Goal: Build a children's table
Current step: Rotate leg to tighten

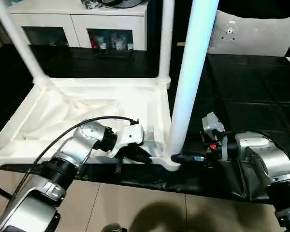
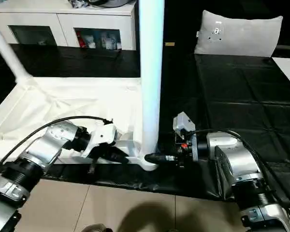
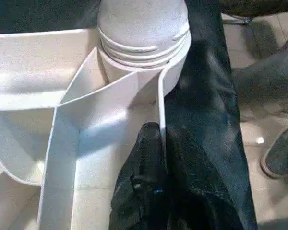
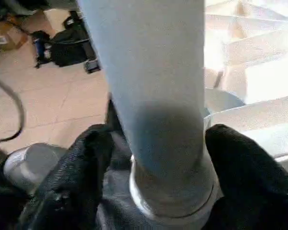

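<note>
At the left of the head view, the table top (image 1: 87,111) lies upside down on the black work surface (image 1: 251,82), ribbed side up, filling the left and middle of the frame. Two legs already stand in its far sockets: one leg (image 1: 19,41) at the upper left, another (image 1: 166,38) at the upper middle.

The left gripper (image 1: 141,153), at the lower middle, has its fingers (image 3: 146,182) closed together on the thin wall of the table top, just beside the near corner socket (image 1: 171,162). If this pinch slips, I judge the top may slide or turn on the smooth black cover when the leg is twisted.

The third leg (image 1: 191,72) stands in that near socket, in the middle of the frame, and it looks a little tilted. In the left wrist view its threads (image 3: 144,45) are not fully inside, so it seems only partly screwed in. It could cross-thread, or fall over, if it is left now.

At the right, the right gripper (image 1: 183,158) has its fingers (image 4: 81,158) spread on both sides of the leg's base; whether they press it, I cannot tell. A loose grip would only slide around the leg without turning it.
</note>
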Available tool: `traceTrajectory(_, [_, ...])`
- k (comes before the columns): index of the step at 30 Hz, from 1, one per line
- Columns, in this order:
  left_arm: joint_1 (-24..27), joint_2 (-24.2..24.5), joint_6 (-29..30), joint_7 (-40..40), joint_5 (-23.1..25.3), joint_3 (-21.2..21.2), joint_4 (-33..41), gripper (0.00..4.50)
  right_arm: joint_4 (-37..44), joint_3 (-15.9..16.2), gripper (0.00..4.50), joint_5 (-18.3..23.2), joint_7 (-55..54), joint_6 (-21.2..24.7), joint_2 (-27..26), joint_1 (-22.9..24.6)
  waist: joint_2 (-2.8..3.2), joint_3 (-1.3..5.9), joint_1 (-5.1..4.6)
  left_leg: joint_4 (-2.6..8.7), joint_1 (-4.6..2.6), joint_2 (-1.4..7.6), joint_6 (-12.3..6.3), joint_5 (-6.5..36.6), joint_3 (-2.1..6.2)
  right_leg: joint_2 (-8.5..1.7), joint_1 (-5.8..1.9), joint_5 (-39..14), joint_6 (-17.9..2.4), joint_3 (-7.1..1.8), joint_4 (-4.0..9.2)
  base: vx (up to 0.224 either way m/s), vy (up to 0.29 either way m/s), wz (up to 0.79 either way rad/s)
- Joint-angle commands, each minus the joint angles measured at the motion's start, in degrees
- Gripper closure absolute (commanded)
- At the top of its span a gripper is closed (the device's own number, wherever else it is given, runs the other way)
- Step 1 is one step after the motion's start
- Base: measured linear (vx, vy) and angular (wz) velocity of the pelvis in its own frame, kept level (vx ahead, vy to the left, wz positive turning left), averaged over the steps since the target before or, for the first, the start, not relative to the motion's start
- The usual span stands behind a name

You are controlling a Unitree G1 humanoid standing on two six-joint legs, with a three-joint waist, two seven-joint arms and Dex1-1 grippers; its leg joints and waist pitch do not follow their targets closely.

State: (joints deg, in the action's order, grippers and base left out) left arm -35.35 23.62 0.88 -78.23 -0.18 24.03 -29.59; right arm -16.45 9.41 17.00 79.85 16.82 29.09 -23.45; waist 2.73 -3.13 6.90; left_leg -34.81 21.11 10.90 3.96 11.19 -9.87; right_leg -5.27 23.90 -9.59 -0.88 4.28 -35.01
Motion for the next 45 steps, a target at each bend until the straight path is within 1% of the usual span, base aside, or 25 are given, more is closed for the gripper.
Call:
traceTrajectory(1, [-0.91,0.17,-1.90,-2.00,0.19,0.92,2.28,4.50,-0.09,0.51,1.40,0.44,1.48,-0.15,0.66,-1.20,-1.11,4.24,-0.08,3.97,-0.14,2.00,-4.39,8.57,0.21,-3.08,-3.62,-13.63,-12.46,-2.39,3.97,0.000,0.000,0.00])
traceTrajectory(4, [-1.12,0.29,-2.34,-1.88,0.38,0.87,2.09,4.50,-0.43,0.70,1.50,0.21,1.59,-0.60,0.27,-1.21,-1.11,4.30,-0.08,3.94,-0.09,1.99,-4.34,7.96,0.23,-3.03,-3.61,-13.22,-12.38,-2.37,3.89,0.000,0.000,0.00])
traceTrajectory(5, [-1.09,0.32,-2.31,-1.94,0.35,0.84,2.18,4.50,-0.50,0.72,1.75,0.25,1.55,-0.55,0.08,-1.24,-1.07,4.31,-0.09,3.94,-0.08,1.97,-4.33,7.91,0.24,-3.01,-3.61,-13.11,-12.42,-2.35,3.87,0.000,0.000,0.00])
traceTrajectory(10, [-1.12,0.35,-2.59,-2.06,0.36,0.76,2.00,4.50,-0.64,0.63,2.03,0.66,1.26,-0.55,-0.63,-1.29,-1.04,4.28,-0.12,3.97,-0.08,1.94,-4.09,8.18,0.24,-3.00,-3.60,-14.05,-12.15,-2.31,3.99,0.000,0.000,0.00])
traceTrajectory(11, [-1.12,0.37,-2.61,-1.96,0.39,0.75,1.96,4.50,-0.48,0.71,2.27,0.86,1.35,-0.33,-0.70,-1.16,-0.94,4.28,-0.12,3.95,-0.08,1.93,-4.05,8.18,0.25,-2.98,-3.60,-13.91,-12.17,-2.31,3.96,0.000,0.000,0.00])
traceTrajectory(15, [-1.11,0.37,-2.41,-1.71,0.32,0.65,1.85,4.50,0.40,0.88,2.49,1.36,1.62,0.29,-0.81,-0.42,-0.99,4.30,-0.13,3.94,-0.16,1.94,-4.10,8.19,0.22,-2.93,-3.58,-13.41,-12.38,-2.32,3.94,0.000,0.000,0.00])
traceTrajectory(20, [-0.93,-1.05,1.03,0.96,-0.67,-0.83,1.82,4.50,3.95,-0.24,2.56,4.01,0.19,3.68,-1.82,1.78,-0.96,4.26,-0.02,3.96,-0.11,1.94,-4.06,8.29,0.21,-2.95,-3.62,-14.10,-12.17,-2.33,4.02,0.000,0.000,0.00])
traceTrajectory(21, [-0.92,-1.55,2.50,2.21,-0.80,-1.29,1.96,4.50,5.06,-0.48,2.57,4.45,-0.92,4.84,-2.22,2.35,-0.78,4.16,0.08,4.01,-0.23,1.96,-3.93,8.50,0.20,-2.94,-3.53,-14.68,-12.01,-2.35,4.19,0.000,0.000,0.00])
traceTrajectory(22, [-1.05,-2.43,4.59,4.52,-0.72,-1.94,2.06,4.50,6.77,-0.65,2.57,4.77,-3.04,6.53,-2.96,3.16,-0.84,4.15,0.06,4.07,-0.21,2.01,-3.76,8.42,0.20,-2.90,-3.60,-14.73,-11.88,-2.40,4.15,0.000,0.000,0.00])
traceTrajectory(24, [-1.35,-4.07,7.70,8.25,-0.57,-2.91,2.08,4.50,7.79,-0.96,2.57,2.56,-9.88,7.55,-5.28,3.64,-0.79,4.02,-0.01,4.21,-0.19,1.95,-3.03,8.89,0.26,-2.91,-3.52,-16.09,-11.32,-2.40,4.28,0.000,0.000,0.00])
traceTrajectory(25, [-1.51,-5.02,9.19,10.16,-0.52,-3.41,2.12,4.50,7.57,-1.18,2.57,0.83,-14.20,7.91,-6.81,3.48,-0.69,3.93,-0.42,4.36,-0.08,1.60,-1.92,10.04,0.41,-2.97,-3.60,-19.71,-9.98,-2.19,4.64,0.000,0.000,0.00])
traceTrajectory(28, [-1.64,-7.23,11.99,13.71,-0.84,-4.36,2.36,4.50,6.72,-2.32,2.57,-1.03,-21.75,8.65,-10.31,2.79,-0.83,3.81,-1.28,4.53,0.03,1.35,-0.92,11.29,0.57,-3.01,-3.67,-24.14,-7.84,-2.02,5.26,0.000,0.000,0.00])
traceTrajectory(29, [-2.07,-9.41,14.32,17.45,-0.85,-5.30,2.00,4.50,5.56,-3.40,2.57,-2.50,-27.94,9.57,-13.16,1.92,-0.66,3.85,-1.74,4.54,0.01,1.29,-0.71,11.10,0.63,-2.98,-3.64,-24.19,-7.54,-2.05,5.25,0.000,0.000,0.00])
traceTrajectory(30, [-2.58,-11.19,15.95,20.78,-0.59,-6.03,1.38,4.50,4.63,-4.05,2.57,-3.84,-32.59,10.14,-15.26,1.22,-0.59,3.75,-2.14,4.57,0.22,1.27,-0.51,10.84,0.61,-2.86,-3.63,-23.81,-7.52,-2.06,5.20,0.000,0.000,0.00])
traceTrajectory(31, [-3.67,-13.84,17.08,26.36,0.17,-7.15,-0.32,4.50,3.13,-5.03,2.57,-5.90,-39.40,10.71,-18.26,0.13,-0.63,3.90,-2.94,4.47,0.06,0.97,0.23,10.68,0.68,-2.68,-3.50,-23.73,-7.44,-1.88,5.31,0.000,0.000,0.00])
traceTrajectory(32, [-4.06,-14.73,17.41,28.23,0.46,-7.74,-0.88,4.50,2.96,-5.57,2.57,-6.37,-41.91,11.41,-19.32,-0.16,-0.71,4.00,-3.20,4.41,0.10,0.82,0.17,10.49,0.67,-2.65,-3.59,-23.49,-7.41,-1.87,5.34,0.000,0.000,0.00])
traceTrajectory(34, [-4.72,-16.16,17.66,30.99,0.78,-8.48,-1.71,4.50,2.61,-6.19,2.57,-6.82,-45.16,11.74,-20.99,-0.67,-0.75,4.09,-3.44,4.31,0.23,0.79,-0.88,9.16,0.62,-2.57,-3.77,-21.11,-7.63,-2.03,5.31,0.000,0.000,0.00])
traceTrajectory(36, [-5.62,-18.20,17.63,35.01,1.20,-9.19,-2.67,4.50,1.89,-6.15,2.57,-7.54,-48.31,9.56,-23.04,-1.34,-0.76,4.56,-3.58,3.92,0.42,0.70,-2.07,6.37,0.45,-2.54,-3.84,-15.11,-9.27,-2.10,4.82,0.000,0.000,0.00])
traceTrajectory(37, [-5.79,-18.69,17.65,35.96,1.27,-9.33,-2.79,4.50,1.74,-6.00,2.57,-7.79,-48.91,8.65,-23.48,-1.46,-0.74,4.59,-3.44,3.80,0.40,0.69,-2.97,5.35,0.33,-2.43,-3.83,-12.54,-10.02,-2.15,4.69,0.000,0.000,0.00])
traceTrajectory(38, [-5.54,-19.42,17.66,35.78,1.27,-9.18,-1.68,4.50,1.15,-6.85,2.23,-7.61,-50.73,6.77,-24.85,-1.77,-0.85,4.58,-3.36,3.80,0.38,0.79,-3.36,5.03,0.32,-2.48,-3.85,-11.50,-10.41,-2.19,4.59,0.000,0.000,0.00])
traceTrajectory(39, [-5.51,-19.47,17.70,35.78,1.31,-9.17,-1.56,4.50,1.11,-7.02,2.03,-7.56,-50.92,6.73,-25.03,-1.80,-0.64,4.66,-3.30,3.76,0.52,0.82,-4.05,4.18,0.34,-2.52,-3.96,-9.52,-11.23,-2.18,4.28,0.000,0.000,0.00])
traceTrajectory(40, [-5.33,-19.67,17.85,35.69,1.51,-9.09,-0.98,4.50,0.97,-7.82,1.87,-7.30,-51.71,6.44,-25.80,-1.94,-0.71,4.69,-3.30,3.73,0.59,0.82,-4.34,3.74,0.35,-2.47,-4.04,-8.60,-11.45,-2.16,4.18,0.000,0.000,0.00])
traceTrajectory(42, [-4.65,-18.65,17.07,34.66,2.47,-8.37,-0.10,4.50,1.95,-9.51,1.79,-6.58,-51.21,5.21,-25.93,-1.73,-0.54,4.70,-3.29,3.74,0.46,1.00,-5.21,3.74,0.36,-2.49,-3.99,-6.36,-12.58,-2.15,3.96,0.000,0.000,0.00])
traceTrajectory(44, [-4.42,-17.84,16.38,33.88,2.75,-7.95,-0.10,4.50,2.58,-9.92,1.66,-6.12,-50.26,5.11,-25.20,-1.44,-0.51,4.69,-3.35,3.76,0.41,1.07,-5.35,3.95,0.39,-2.45,-4.07,-5.88,-12.91,-2.14,3.87,0.000,0.000,0.00])
traceTrajectory(45, [-4.29,-17.48,16.16,33.48,2.67,-7.90,-0.12,4.50,2.88,-9.96,1.46,-5.93,-49.58,4.99,-24.56,-1.26,-0.46,4.57,-3.38,3.81,0.39,1.10,-5.46,4.86,0.39,-2.51,-4.10,-6.27,-13.10,-2.16,3.94,0.000,0.000,0.00])
